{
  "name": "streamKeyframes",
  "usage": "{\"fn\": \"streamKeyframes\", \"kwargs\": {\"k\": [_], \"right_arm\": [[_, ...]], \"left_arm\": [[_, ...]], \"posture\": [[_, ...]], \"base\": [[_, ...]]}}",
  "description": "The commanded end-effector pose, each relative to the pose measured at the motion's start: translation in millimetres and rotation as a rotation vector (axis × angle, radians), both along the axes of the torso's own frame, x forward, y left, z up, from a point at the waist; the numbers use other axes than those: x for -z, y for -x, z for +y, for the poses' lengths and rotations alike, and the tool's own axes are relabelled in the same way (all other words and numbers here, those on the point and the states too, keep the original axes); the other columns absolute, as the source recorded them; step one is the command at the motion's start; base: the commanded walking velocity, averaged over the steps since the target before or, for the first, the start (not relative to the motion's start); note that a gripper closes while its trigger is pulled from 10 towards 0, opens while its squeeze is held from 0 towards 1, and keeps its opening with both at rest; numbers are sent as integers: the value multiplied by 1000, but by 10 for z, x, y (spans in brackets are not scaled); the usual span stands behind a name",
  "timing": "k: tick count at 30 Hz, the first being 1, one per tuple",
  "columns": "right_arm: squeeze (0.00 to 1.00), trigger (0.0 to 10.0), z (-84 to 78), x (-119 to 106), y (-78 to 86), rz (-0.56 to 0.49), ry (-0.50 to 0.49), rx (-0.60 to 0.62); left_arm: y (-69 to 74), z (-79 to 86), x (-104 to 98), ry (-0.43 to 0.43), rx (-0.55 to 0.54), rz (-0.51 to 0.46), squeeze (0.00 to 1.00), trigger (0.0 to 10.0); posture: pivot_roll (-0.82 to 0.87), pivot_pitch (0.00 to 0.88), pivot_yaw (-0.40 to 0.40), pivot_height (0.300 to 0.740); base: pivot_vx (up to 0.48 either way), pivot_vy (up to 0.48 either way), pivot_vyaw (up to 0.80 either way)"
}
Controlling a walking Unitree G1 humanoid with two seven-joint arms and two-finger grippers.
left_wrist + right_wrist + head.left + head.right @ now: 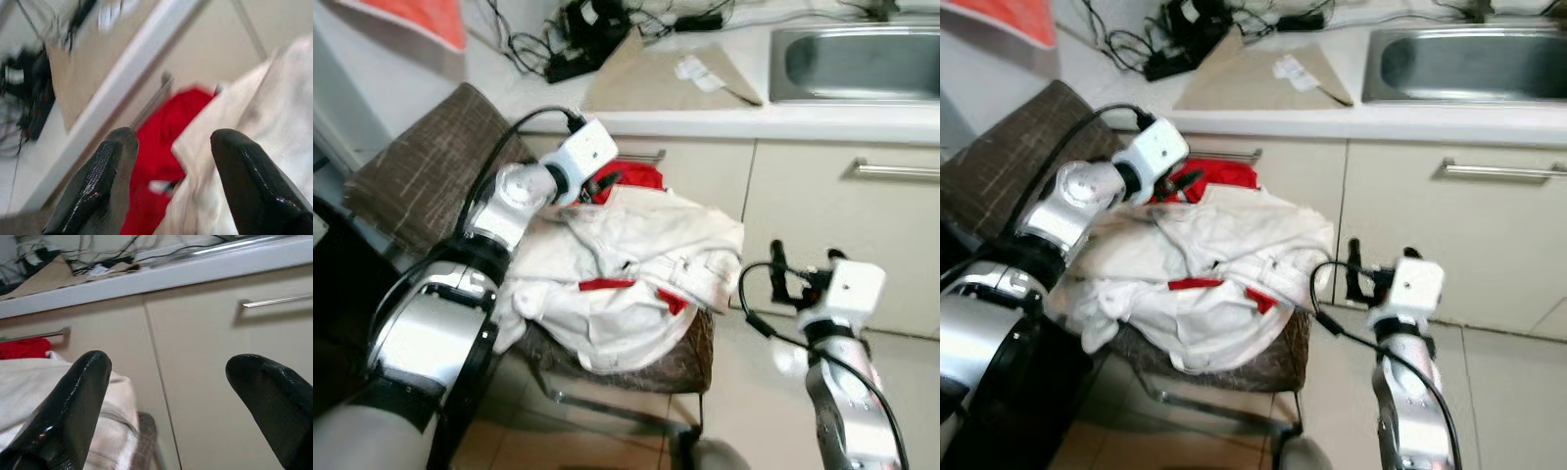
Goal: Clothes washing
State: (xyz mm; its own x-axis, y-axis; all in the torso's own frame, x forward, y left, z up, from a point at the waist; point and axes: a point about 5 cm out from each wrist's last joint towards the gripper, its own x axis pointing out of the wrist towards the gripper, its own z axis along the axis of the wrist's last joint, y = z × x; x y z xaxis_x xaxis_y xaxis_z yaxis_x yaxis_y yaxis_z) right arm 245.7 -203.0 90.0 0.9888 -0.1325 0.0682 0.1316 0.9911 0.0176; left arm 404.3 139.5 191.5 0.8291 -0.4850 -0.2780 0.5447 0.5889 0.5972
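Note:
A heap of white clothes (636,264) with red trim lies on the seat of a brown chair (431,166). A red garment (636,178) shows at the back of the heap, against the cabinet. My left gripper (605,184) hovers open at the heap's far edge; in the left wrist view its fingers (112,166) straddle the seam between the red garment (161,147) and the white cloth (274,107), with nothing held. To the right of the chair my right gripper (788,274) stands open and empty, facing the cabinet doors (195,357), with the white clothes (29,382) beside it.
Behind the chair runs a white counter with a steel sink (857,61), a brown sheet (656,73) and tangled black cables (578,39). Cabinet doors with bar handles (896,171) stand below. Tiled floor (754,392) lies between chair and right arm.

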Motion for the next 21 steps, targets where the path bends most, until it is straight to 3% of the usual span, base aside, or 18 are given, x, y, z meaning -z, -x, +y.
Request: {"fn": "streamKeyframes", "kwargs": {"k": [1, 6, 7, 13, 14, 15, 21], "right_arm": [[0, 10000, 58, -7, 48, 9, -14, -8], [0, 10000, 31, -14, 266, 27, -11, 29], [0, 10000, 30, -22, 289, 29, -11, 33], [0, 10000, 81, -75, 404, 38, -17, 28], [0, 10000, 96, -88, 434, 42, -20, 26], [0, 10000, 110, -100, 468, 47, -22, 24], [0, 10000, 119, -114, 556, 70, -27, 29]], "left_arm": [[-33, 145, -44, -44, -59, 2, 0, 10000], [-47, 199, -9, -131, -92, 23, 0, 10000], [-46, 196, 8, -152, -91, 31, 1000, 10000], [-37, 213, 70, -226, -93, 64, 1000, 10000], [-33, 222, 80, -232, -88, 80, 800, 10000], [-25, 230, 95, -232, -78, 106, 0, 10000], [0, 226, 122, -224, -33, 181, 0, 10000]], "posture": [[-415, 50, 210, 736], [-462, 100, 224, 736], [-466, 106, 224, 736], [-486, 150, 226, 736], [-489, 162, 226, 736], [-493, 173, 226, 736], [-499, 195, 227, 736]], "base": [[0, 0, 0], [0, 0, 0], [0, 0, 0], [0, 0, 0], [0, 0, 0], [0, 0, 0], [0, 0, 0]]}}
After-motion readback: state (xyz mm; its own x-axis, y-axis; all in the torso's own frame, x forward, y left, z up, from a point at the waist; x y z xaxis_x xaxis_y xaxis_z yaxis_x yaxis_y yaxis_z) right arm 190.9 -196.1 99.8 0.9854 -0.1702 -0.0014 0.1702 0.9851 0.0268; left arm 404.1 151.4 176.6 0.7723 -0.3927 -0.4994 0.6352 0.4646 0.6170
